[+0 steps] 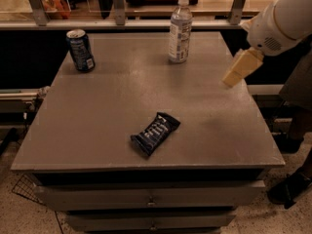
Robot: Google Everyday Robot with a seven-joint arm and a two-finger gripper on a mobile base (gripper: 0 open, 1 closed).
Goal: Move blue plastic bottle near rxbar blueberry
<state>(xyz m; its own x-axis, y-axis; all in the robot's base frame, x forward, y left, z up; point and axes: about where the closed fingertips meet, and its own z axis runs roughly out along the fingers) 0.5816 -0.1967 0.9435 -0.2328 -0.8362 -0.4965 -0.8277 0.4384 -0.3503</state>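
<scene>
– Beige gripper (pixel 242 68), on the end of the white arm (pixel 282 18), hung over the right edge of the table (pixel 97 130), toward the far side. Open or closed?

– Couldn't tell from where I stood. I saw nothing held in it, though. The blue plastic bottle (pixel 180 30) stood free, off to its left and a bit farther back, clear of it.

– Bottle position, exact?

– Upright on the tabletop near the far edge, right of centre. The rxbar blueberry (pixel 155 133) lay flat near the front edge, well apart from the bottle. A soda can (pixel 81 50) stood at the far left, not part of this.

– Handling?

– My guess was light and thin-walled, so it would give under a hard squeeze. Smooth plastic, so a bit slippery. Tall and narrow, so likely to tip if bumped high. I'd have taken it round the body at the label (pixel 178 38), about mid-height, not at the neck.

– Looks?

– Clear plastic, white cap (pixel 183 0), pale blue-white label round the body, tallest thing on the table. Couldn't tell how full it was. The bar was a dark blue wrapper with white lettering, lying slantwise.
</scene>
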